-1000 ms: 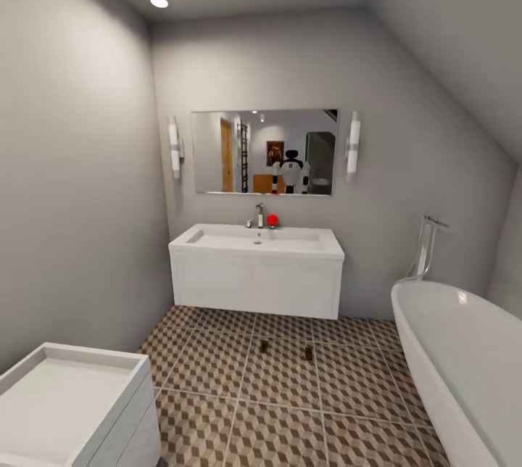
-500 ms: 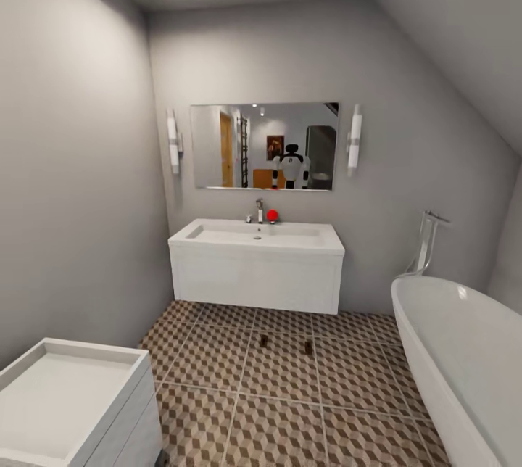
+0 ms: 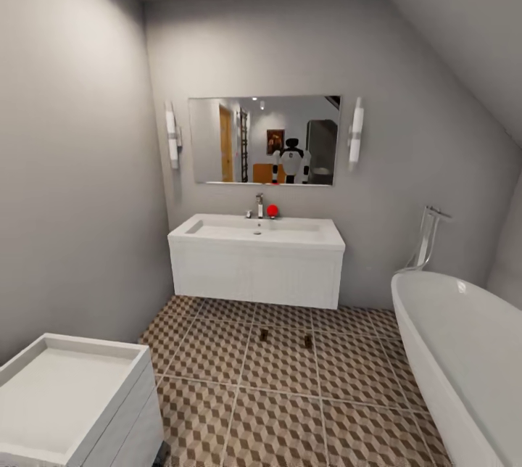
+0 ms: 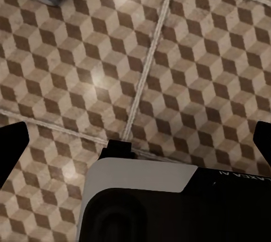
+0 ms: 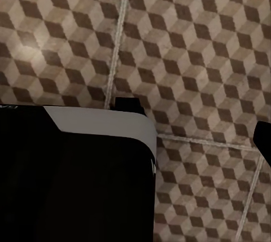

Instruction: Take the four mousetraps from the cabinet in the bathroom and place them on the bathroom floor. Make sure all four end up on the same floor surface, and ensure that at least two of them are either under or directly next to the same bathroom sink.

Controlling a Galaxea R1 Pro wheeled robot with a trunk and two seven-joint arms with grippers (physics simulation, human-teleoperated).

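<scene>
Ahead on the floor: two small dark mousetraps (image 3: 264,335) and (image 3: 308,341) lie side by side on the cube-patterned bathroom floor (image 3: 217,351), just in front of the white sink (image 3: 255,258) and near its lower edge; you cannot read their long axes at this size.
Trap count: you see only those two; by the task, two more should be in the cabinet.
Direction for you: the traps and sink lie straight ahead; the bathtub (image 3: 464,351) stands to your right and a narrower white drawer cabinet (image 3: 65,402) to your near left.
Nearer arm: you cannot tell, since neither arm reaches toward the traps.
Left tool (image 4: 135,140): pointed straight down at bare tiles; dark finger edges sit at both sides of its wrist view, so its jaws look spread wide and hold nothing.
Right tool (image 5: 192,123): also aimed down at tiles, nothing visible in it; you cannot tell how far it is open.
Judgement: the sink condition looks met, so your coming move is likely back to the cabinet.
</scene>
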